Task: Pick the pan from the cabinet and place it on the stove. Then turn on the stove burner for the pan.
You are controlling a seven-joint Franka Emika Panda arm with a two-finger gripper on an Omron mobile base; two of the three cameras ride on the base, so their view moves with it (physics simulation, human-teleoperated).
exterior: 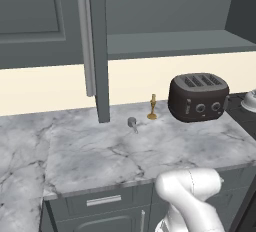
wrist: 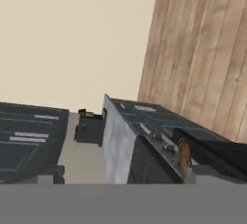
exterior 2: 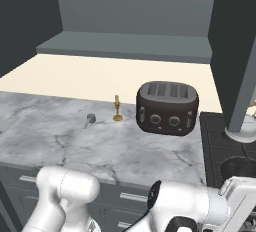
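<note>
The dark grey wall cabinet with panelled doors (exterior: 45, 21) runs off the top and left edges of the left base view, and its open door (exterior 2: 235, 51) is cut by the right edge of the right base view. The black flat-topped stove (exterior 2: 212, 151) is cropped at the right there; a round black shape (exterior 2: 239, 167) on it sits half behind the white arm, too hidden to identify. A white object (exterior: 250, 101) is clipped at the right edge. The small grey item (exterior: 132, 122) on the grey-veined marble bench (exterior: 90, 151) is too small to identify.
</note>
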